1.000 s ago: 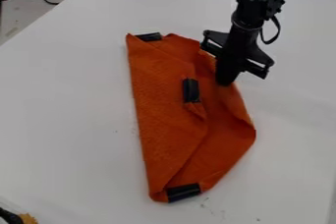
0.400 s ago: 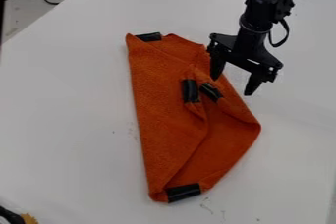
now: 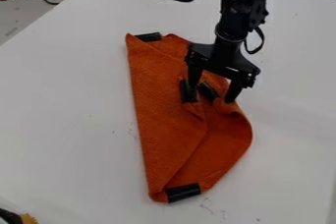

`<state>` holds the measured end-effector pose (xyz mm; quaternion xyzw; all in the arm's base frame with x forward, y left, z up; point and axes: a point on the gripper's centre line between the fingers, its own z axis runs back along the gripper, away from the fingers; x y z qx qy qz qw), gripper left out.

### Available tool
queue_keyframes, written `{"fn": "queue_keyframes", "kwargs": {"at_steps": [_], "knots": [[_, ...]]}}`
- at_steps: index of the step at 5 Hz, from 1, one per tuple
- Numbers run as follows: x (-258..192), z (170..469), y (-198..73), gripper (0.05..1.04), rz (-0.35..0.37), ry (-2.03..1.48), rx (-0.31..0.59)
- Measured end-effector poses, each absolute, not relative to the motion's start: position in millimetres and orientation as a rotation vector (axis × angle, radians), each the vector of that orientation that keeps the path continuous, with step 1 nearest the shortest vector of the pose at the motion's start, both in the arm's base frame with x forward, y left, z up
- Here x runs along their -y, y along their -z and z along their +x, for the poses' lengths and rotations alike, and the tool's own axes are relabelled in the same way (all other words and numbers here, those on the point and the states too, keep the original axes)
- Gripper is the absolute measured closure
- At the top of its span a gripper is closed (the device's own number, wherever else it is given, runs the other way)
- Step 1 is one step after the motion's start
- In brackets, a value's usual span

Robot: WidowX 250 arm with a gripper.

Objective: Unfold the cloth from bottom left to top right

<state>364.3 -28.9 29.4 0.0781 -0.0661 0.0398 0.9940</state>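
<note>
My gripper (image 3: 213, 90) hangs over the upper right part of the cloth, its two fingers spread apart on either side of a black-taped corner (image 3: 208, 91). The orange cloth (image 3: 160, 110) lies folded on the table, long from top to bottom, with a loose flap along its right side. Another black-taped piece (image 3: 188, 91) sits beside the left finger. More black tape marks the cloth's top left corner (image 3: 149, 37) and its bottom end (image 3: 183, 192).
The white table (image 3: 72, 115) surrounds the cloth. At the bottom left edge is a dark object with a yellowish tip (image 3: 27, 218). Cables lie on the floor beyond the table's upper left edge.
The gripper first opened and moved right off the cloth, uncovering the taped corner, then came back left over it. The cloth's right edge shifted slightly.
</note>
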Motion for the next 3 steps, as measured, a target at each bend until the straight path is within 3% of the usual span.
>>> {"fn": "queue_keyframes", "kwargs": {"at_steps": [1, 3], "knots": [[25.4, 360.2, -45.0, 0.083, 0.164, -0.114, 0.174], [19.8, 359.4, -55.0, 0.083, 0.151, -0.196, 0.156]]}}
